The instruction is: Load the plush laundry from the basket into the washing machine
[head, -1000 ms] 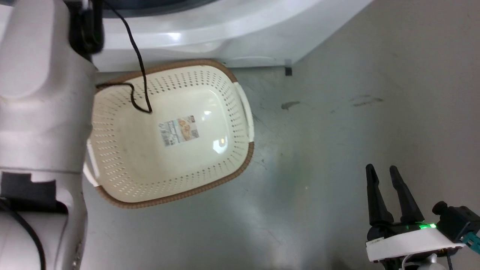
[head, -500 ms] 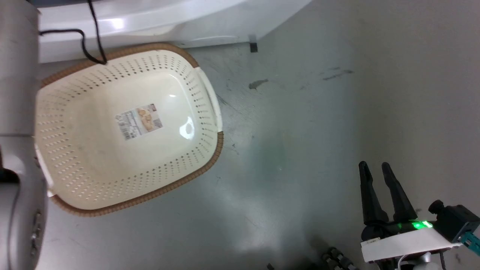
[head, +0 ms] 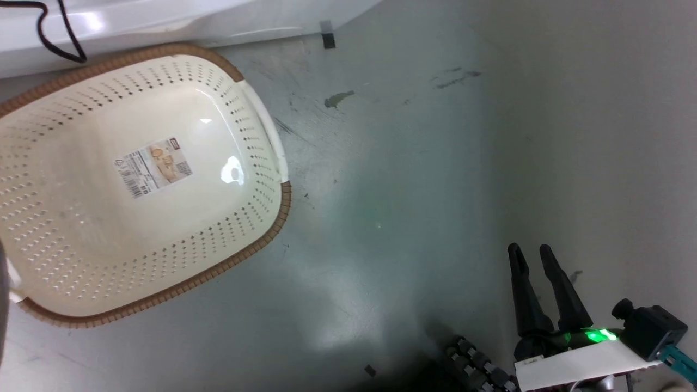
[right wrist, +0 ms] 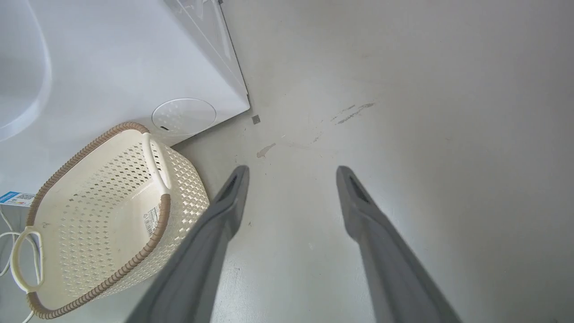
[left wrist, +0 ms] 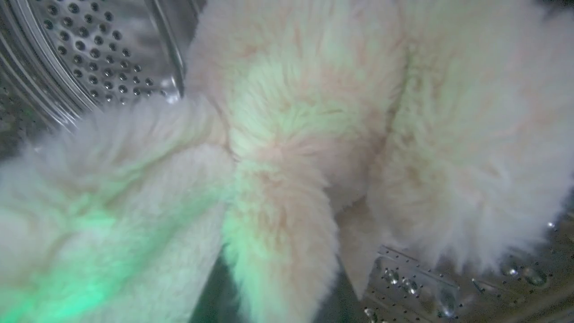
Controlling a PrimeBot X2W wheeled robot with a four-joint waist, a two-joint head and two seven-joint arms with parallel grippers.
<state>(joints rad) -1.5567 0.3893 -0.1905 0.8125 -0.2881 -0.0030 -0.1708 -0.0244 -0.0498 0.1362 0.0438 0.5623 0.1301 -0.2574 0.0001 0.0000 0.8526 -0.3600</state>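
The plush laundry (left wrist: 305, 134), fluffy and cream-beige, lies inside the washing machine's perforated steel drum (left wrist: 89, 58). It sits close before the left wrist camera and covers the spot where my left fingers rise, so their state is hidden. The basket (head: 239, 256) stands empty on the floor beside the white washing machine (head: 163, 16), its label sticker on the bottom. In the right wrist view the basket (right wrist: 112, 215) sits at the lower left, below the washing machine (right wrist: 112, 67). My right gripper (head: 529, 251) (right wrist: 292, 170) hangs open over bare floor, well right of the basket.
A black cable (head: 54, 38) loops over the washer's front at the top left. The grey floor (head: 408, 163) has dark scuffs. A black ribbed part (head: 479, 365) shows at the bottom edge beside my right wrist. White cable (right wrist: 6, 251) lies by the basket.
The head camera has swung, so basket and washer slide left and up in the picture, and the pale left arm has left the frame. The right gripper stays open.
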